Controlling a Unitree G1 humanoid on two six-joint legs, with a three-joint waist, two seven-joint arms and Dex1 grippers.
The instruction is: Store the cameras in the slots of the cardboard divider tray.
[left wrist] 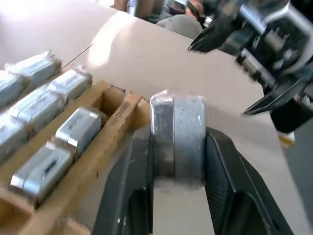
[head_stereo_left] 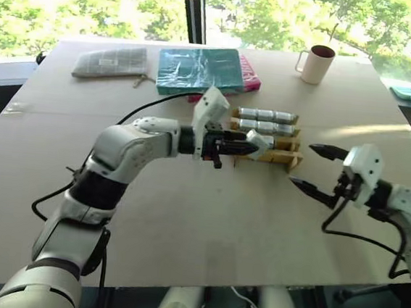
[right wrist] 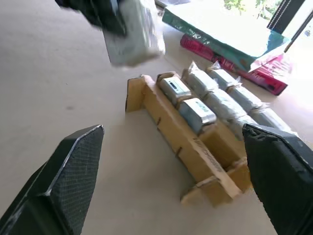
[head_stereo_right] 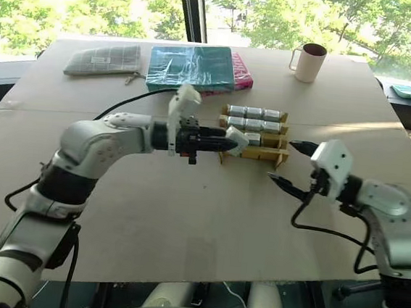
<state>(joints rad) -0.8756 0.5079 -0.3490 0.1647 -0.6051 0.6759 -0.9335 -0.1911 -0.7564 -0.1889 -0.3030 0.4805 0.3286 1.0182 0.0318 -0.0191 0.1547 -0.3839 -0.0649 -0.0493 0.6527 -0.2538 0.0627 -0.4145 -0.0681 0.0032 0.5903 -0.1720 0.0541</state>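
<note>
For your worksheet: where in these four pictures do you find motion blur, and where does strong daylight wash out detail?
Left wrist view: the right pincer is smeared by motion, while the camera held in the left pincer is softly blurred. Right wrist view: that camera streaks. Left eye view: the window trees glare, and a sunlit band crosses the table beside the cardboard divider tray.

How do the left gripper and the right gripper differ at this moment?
The left gripper is shut on a silver-grey camera, while the right gripper is open and holds nothing. The left gripper hangs over the cardboard divider tray, while the right gripper stands beside the tray's right end. Both have two black fingers.
</note>
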